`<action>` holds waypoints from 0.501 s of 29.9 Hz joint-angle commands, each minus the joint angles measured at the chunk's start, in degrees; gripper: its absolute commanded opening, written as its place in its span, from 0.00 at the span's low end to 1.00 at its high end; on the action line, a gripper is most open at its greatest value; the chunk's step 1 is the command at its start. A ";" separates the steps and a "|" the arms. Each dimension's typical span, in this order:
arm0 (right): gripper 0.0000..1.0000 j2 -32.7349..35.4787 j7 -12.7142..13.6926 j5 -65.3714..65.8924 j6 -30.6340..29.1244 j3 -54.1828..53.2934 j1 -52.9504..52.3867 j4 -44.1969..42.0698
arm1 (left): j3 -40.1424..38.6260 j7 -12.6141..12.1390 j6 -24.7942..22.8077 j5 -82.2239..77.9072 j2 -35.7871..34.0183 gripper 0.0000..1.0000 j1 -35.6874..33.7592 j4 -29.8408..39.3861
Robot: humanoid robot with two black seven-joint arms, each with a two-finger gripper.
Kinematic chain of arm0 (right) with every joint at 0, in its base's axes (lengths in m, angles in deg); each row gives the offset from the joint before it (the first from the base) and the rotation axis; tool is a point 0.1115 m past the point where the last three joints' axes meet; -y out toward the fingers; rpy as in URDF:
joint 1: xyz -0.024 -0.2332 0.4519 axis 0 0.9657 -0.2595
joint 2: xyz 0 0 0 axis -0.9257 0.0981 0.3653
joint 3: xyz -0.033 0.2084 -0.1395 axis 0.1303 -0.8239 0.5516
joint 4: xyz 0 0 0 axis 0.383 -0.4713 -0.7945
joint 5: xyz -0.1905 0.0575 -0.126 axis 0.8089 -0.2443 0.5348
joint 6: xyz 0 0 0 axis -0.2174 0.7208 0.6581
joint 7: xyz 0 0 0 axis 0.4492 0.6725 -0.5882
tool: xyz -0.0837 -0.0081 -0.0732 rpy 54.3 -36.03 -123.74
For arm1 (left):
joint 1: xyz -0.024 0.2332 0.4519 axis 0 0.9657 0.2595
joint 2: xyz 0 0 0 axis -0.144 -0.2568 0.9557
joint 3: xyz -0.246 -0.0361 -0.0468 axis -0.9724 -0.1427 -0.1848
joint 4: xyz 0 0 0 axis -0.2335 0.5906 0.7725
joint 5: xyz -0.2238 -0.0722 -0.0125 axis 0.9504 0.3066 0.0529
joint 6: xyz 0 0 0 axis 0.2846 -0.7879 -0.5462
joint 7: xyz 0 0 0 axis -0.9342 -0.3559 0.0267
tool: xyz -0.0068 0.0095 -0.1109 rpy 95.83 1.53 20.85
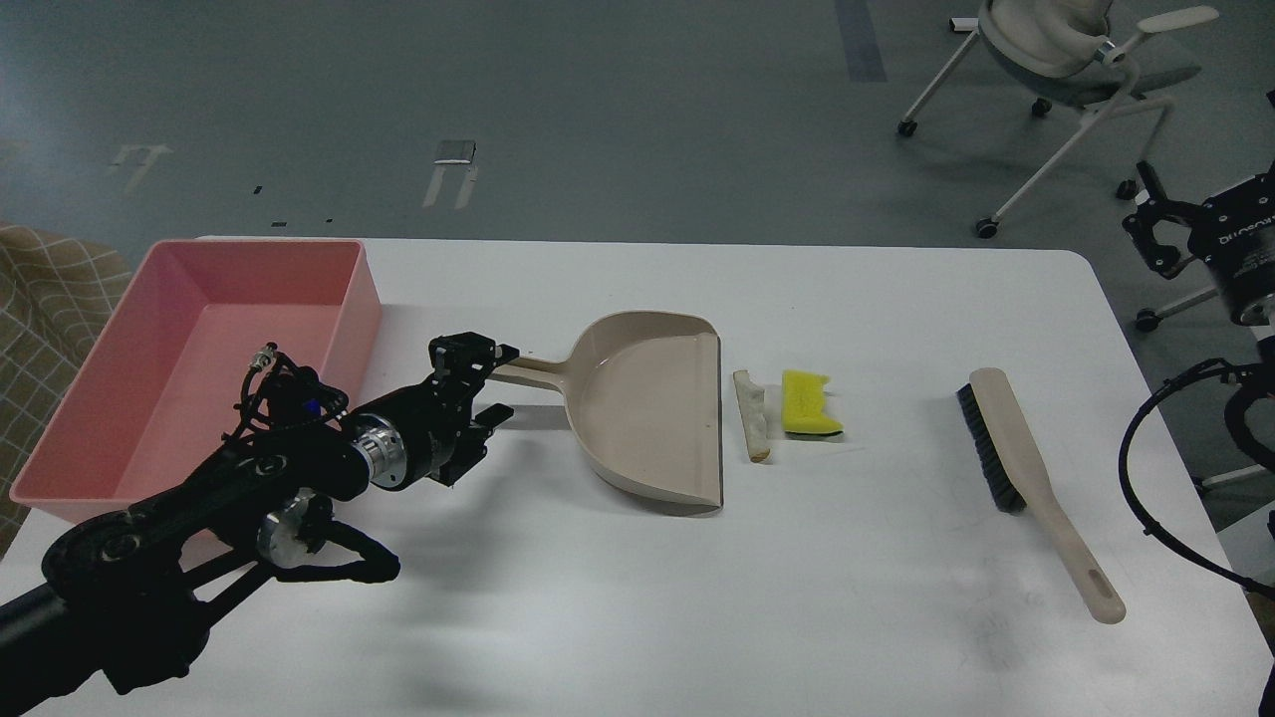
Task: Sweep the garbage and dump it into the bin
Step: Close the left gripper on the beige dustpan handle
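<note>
The white table (618, 597) has broad bare surface along its near edge and between the things on it. The pink bin (129, 398) sits at the far left corner, its left wall near the table's edge. The left gripper (488, 383) is at the dustpan (647, 408) handle, fingers spread above and below it; whether they grip it I cannot tell. The dustpan's open lip faces right, just beside the whitish slice (754, 415), with the yellow sponge piece (809, 402) close beyond. The brush (1026, 468) lies well apart to the right. The right gripper (1160, 234) hangs off the table's far right edge, jaws apart.
</note>
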 commanded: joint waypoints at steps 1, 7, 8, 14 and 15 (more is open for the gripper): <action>1.00 -0.03 0.00 0.00 0.00 0.00 0.02 0.00 | 1.33 0.02 0.31 0.00 1.31 0.69 -1.70 -2.69; 1.00 0.23 0.00 0.00 0.00 -0.52 0.54 0.00 | 1.34 0.02 0.30 0.00 1.57 0.69 -1.97 -6.83; 1.00 0.32 0.00 0.00 0.00 -0.70 0.63 0.00 | 1.34 0.02 0.39 0.00 1.57 0.69 -1.97 -7.09; 1.00 0.06 0.00 0.00 0.00 -0.70 0.90 0.00 | 1.34 0.19 0.39 0.00 1.48 0.69 -2.06 -7.54; 1.00 -0.03 0.00 0.00 0.00 -0.70 0.90 0.08 | 1.25 0.46 0.39 0.00 1.48 0.69 -2.06 -7.54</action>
